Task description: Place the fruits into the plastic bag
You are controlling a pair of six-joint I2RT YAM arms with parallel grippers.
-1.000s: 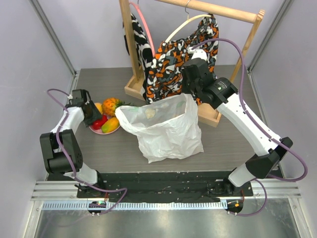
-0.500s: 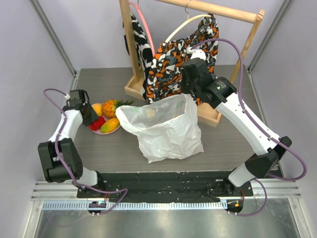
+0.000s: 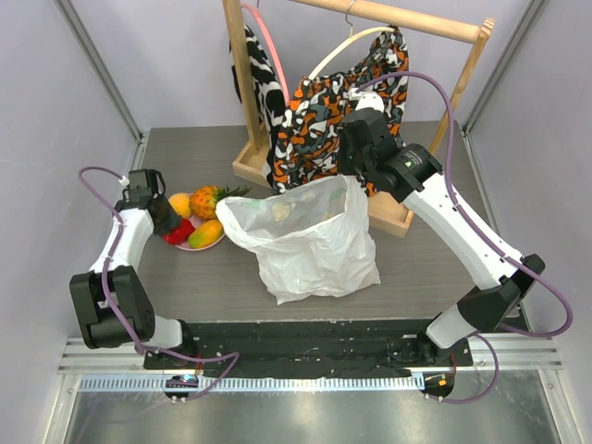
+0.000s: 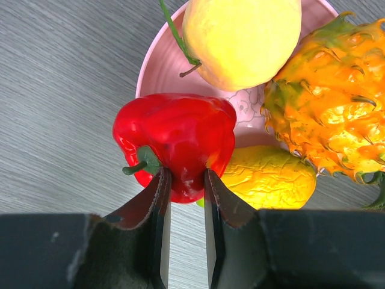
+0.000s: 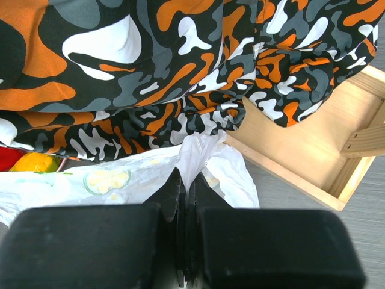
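- Two robot arms were seen over one grey table (image 3: pixel 213 287).
- One pink plate (image 4: pixel 159 66) lay at the table's left side, and four toy fruits (image 3: pixel 199 215) were counted on it.
- The four were one shiny red fruit (image 4: pixel 177 129), one yellow round fruit (image 4: pixel 240 36), one orange pineapple (image 4: pixel 325 114) and one yellow mango (image 4: pixel 267 180), packed close together.
- The left gripper (image 4: pixel 184 174) was held at the plate's near edge. Its two fingers were drawn in to a narrow gap and pinched the lower edge of the red fruit.
- One plastic bag (image 3: pixel 319 245), white and crinkled, stood at the middle of the table, just right of the plate, with its mouth open upward.
- One pale rounded shape (image 3: pixel 282 211) was printed on the bag's wall; what it was could not be told.
- The right gripper (image 5: pixel 183 180) was almost fully closed, and a fold of the bag's far rim was pinched between its fingers.
- Two patterned cloths (image 5: pixel 150 72) hung on one wooden rack (image 5: pixel 301 144) behind the bag.
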